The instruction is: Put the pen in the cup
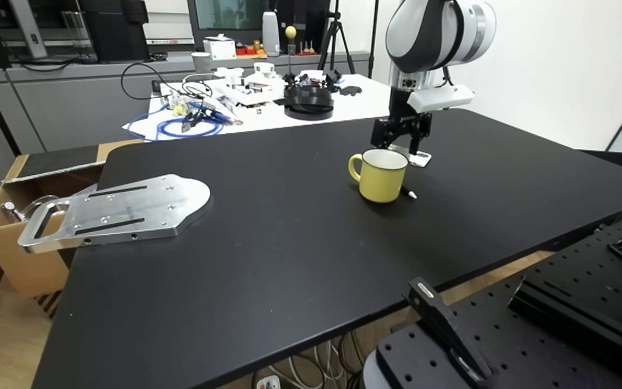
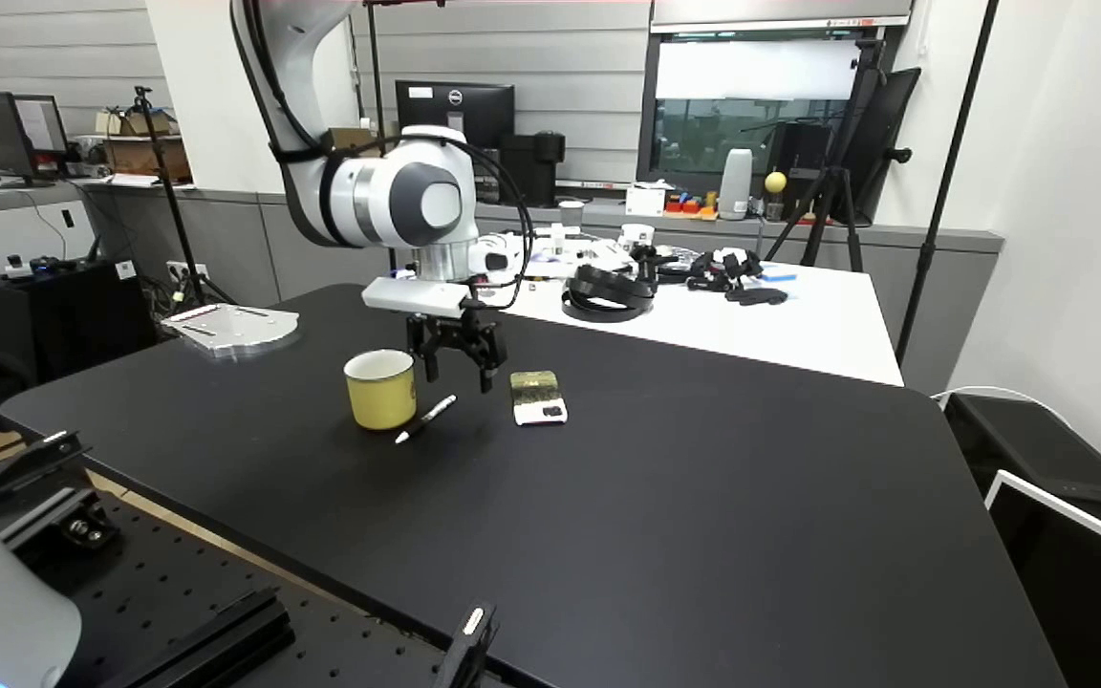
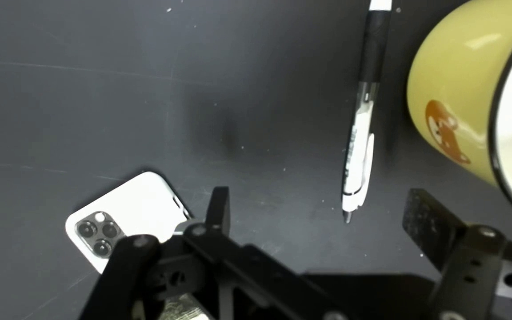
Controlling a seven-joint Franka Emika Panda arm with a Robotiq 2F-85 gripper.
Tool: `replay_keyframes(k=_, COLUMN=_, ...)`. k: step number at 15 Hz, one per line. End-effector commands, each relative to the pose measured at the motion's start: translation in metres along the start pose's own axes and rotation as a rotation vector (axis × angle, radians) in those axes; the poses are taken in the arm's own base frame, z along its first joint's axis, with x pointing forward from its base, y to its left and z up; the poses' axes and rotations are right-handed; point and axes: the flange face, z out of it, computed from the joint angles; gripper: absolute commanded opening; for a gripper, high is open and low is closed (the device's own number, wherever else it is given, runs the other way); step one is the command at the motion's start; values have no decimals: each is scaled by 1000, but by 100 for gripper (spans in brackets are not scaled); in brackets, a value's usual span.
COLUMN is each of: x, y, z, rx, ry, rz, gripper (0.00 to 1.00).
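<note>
The pen (image 2: pixel 426 419), slim, black and white, lies flat on the dark table just beside the cup, with a small gap. In the wrist view the pen (image 3: pixel 359 155) runs lengthwise, its grey end lower. In an exterior view only the white tip of the pen (image 1: pixel 411 194) shows from behind the cup. The cup, a yellow mug (image 1: pixel 382 181) with a loop handle and white inside, stands upright; it also shows in an exterior view (image 2: pixel 381 397) and the wrist view (image 3: pixel 451 84). My gripper (image 2: pixel 458 382) is open and empty above the table, its fingers (image 3: pixel 318 200) on either side of the pen's line.
A phone (image 2: pixel 538 399) with a white camera end lies near the gripper, partly under the left finger in the wrist view (image 3: pixel 136 209). A metal plate (image 1: pixel 122 208) lies at the table's far end. A cluttered white table (image 2: pixel 799 325) stands behind.
</note>
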Motion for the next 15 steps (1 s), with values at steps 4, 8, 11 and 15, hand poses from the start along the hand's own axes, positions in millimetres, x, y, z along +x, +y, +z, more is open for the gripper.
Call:
replay_keyframes(k=4, x=1, y=-4, z=17, rx=18, ry=-15, rz=10, gripper=100)
replay_keyframes(k=8, x=0, y=-9, z=27, rx=22, ry=-29, rz=7, gripper=100)
replay_keyframes(k=11, x=-1, y=-8, z=32, rx=19, ry=-29, rz=14, gripper=66)
replay_keyframes(k=15, x=0, y=-7, z=36, rx=19, ry=-32, rz=19, gripper=37)
